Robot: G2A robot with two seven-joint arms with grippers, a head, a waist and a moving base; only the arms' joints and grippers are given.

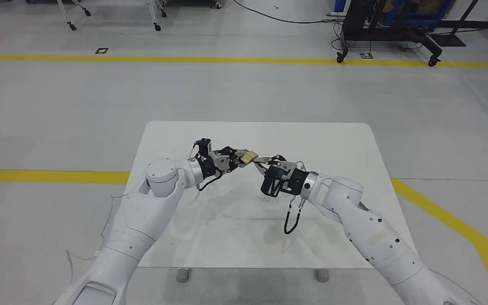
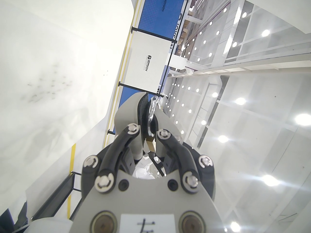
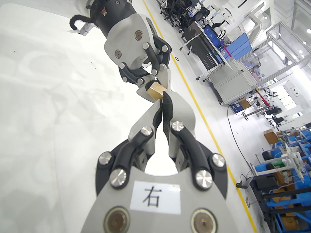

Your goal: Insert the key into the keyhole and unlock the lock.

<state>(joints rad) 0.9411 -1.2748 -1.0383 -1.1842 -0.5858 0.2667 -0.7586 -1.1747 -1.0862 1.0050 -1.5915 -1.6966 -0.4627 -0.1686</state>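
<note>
Floor [image 1: 229,84] pale grey, glossy, w/ yellow lines [image 1: 229,59]. White table [image 1: 335,145] at centre. Black cart [image 1: 389,23] far right. Round ceiling lamps [image 2: 264,33] lit. Blue panel [image 2: 162,3] by aisle. Benches [image 3: 233,78] and blue bins [image 3: 298,219] along aisle.

Lock [image 3: 155,90]: brass-coloured metal, satin sheen. Silvery piece [image 2: 153,105]: polished glossy metal, possibly shackle. Right gripper [image 3: 164,97] pads [image 3: 167,115]: black ribbed rubber; shells [image 3: 181,109] matt grey. Table [image 1: 229,137]: smooth matt white.
</note>
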